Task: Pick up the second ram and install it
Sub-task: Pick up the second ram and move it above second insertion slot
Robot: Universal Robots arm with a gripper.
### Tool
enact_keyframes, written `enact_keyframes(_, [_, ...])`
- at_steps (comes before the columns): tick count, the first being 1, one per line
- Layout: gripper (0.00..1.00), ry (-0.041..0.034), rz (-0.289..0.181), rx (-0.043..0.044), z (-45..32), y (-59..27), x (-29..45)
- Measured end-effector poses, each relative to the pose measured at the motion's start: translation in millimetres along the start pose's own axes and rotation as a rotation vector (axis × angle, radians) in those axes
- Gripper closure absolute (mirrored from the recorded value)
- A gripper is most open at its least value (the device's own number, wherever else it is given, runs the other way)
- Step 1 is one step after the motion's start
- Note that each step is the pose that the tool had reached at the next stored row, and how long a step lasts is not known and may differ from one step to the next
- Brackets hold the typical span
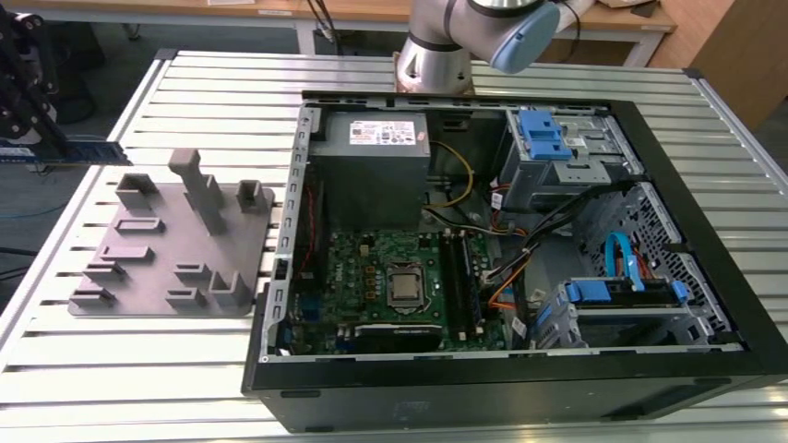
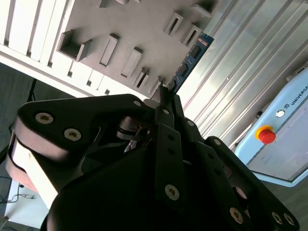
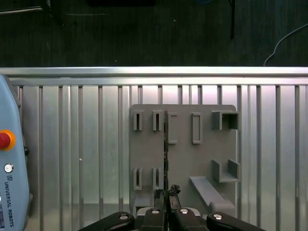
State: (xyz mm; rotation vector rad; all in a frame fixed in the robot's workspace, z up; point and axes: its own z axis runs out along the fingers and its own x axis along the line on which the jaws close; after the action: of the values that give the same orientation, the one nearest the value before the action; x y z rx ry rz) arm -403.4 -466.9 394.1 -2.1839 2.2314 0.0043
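In the exterior view my gripper (image 1: 50,149) hangs at the far left, above the table's edge, shut on the second ram (image 1: 96,150), a slim blue stick held level. It is clear of the grey holder plate (image 1: 173,245) below. In the second wrist view the ram (image 2: 193,55) sticks out from between the black fingers (image 2: 166,103), over the holder plate (image 2: 139,29). The first wrist view shows the ram (image 3: 166,144) edge-on as a thin dark line over the plate (image 3: 202,154). The green motherboard (image 1: 369,263) with its long black slots (image 1: 459,272) lies in the open case.
The open black computer case (image 1: 518,378) takes up the exterior view's right, with a power supply (image 1: 369,148), blue drive cages (image 1: 560,138) and loose cables (image 1: 523,249). The holder plate has upright posts (image 1: 203,189). A teach pendant (image 3: 9,183) lies on the slatted table (image 3: 86,144).
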Motion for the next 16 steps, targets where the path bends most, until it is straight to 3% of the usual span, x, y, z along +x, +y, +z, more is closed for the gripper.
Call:
enact_keyframes(4, [0.86,0.0001,0.0,-0.0003,-0.2,-0.2,0.0])
enact_keyframes(7, [0.86,0.0001,0.0,-0.0005,-0.1,-5.7,-0.1])
enact_keyframes(16, [0.86,0.0002,0.0,-0.0049,0.4,-45.5,-1.0])
